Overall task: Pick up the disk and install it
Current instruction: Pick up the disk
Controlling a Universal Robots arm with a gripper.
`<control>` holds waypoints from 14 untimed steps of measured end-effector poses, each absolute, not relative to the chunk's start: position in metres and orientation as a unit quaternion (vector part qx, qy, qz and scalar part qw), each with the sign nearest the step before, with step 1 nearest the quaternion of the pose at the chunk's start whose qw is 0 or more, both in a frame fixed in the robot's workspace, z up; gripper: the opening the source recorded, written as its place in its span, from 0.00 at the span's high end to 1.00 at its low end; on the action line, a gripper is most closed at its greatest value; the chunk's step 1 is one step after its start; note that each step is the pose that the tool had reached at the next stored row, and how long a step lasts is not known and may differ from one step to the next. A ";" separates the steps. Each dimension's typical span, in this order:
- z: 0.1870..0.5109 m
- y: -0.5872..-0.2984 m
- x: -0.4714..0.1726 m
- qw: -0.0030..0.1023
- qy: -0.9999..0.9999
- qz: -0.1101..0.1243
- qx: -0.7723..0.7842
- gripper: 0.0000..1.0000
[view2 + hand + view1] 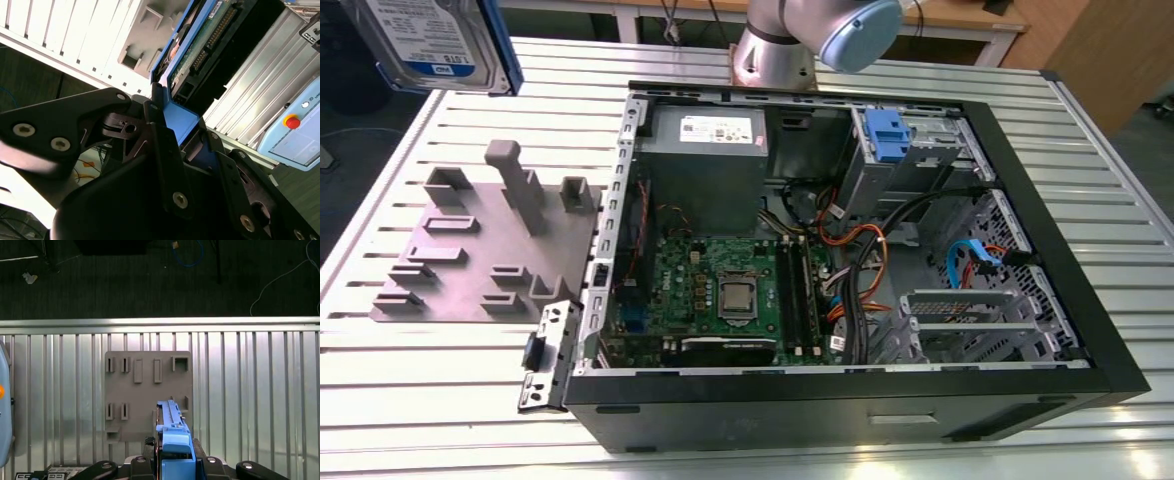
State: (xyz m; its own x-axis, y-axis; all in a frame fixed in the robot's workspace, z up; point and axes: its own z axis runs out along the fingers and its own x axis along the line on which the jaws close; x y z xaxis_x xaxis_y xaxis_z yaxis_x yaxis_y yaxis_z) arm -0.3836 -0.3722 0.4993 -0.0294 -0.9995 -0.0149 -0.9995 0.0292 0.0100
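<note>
The disk [434, 40] hangs high above the table at the exterior view's far left, its white-and-blue label facing the camera and a blue rail along its edge. In the second wrist view my gripper [187, 135] is shut on the disk [210, 35], whose green circuit-board underside and blue rail show between the black fingers [160, 150]. In the first wrist view the disk [172, 425] stands edge-on in my gripper [174, 457], above the grey fixture plate [147, 390].
An open computer case [1067, 330] lies on the slatted metal table [440, 400], with a drive bay and blue latch [887, 135] at its far corner. The grey fixture plate [480, 250] sits beside it. A pendant with a red button [291, 121] lies nearby.
</note>
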 end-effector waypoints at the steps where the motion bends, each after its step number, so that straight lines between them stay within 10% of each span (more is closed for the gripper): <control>1: 0.499 -0.372 -0.384 0.002 0.717 0.009 -0.697 0.64; 14: 0.499 -0.385 -0.376 0.002 0.717 0.009 -0.697 0.64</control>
State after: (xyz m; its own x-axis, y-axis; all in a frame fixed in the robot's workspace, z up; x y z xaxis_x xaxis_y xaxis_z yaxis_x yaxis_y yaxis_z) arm -0.3764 -0.3847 0.4987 -0.0294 -0.9995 -0.0142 -0.9995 0.0292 0.0100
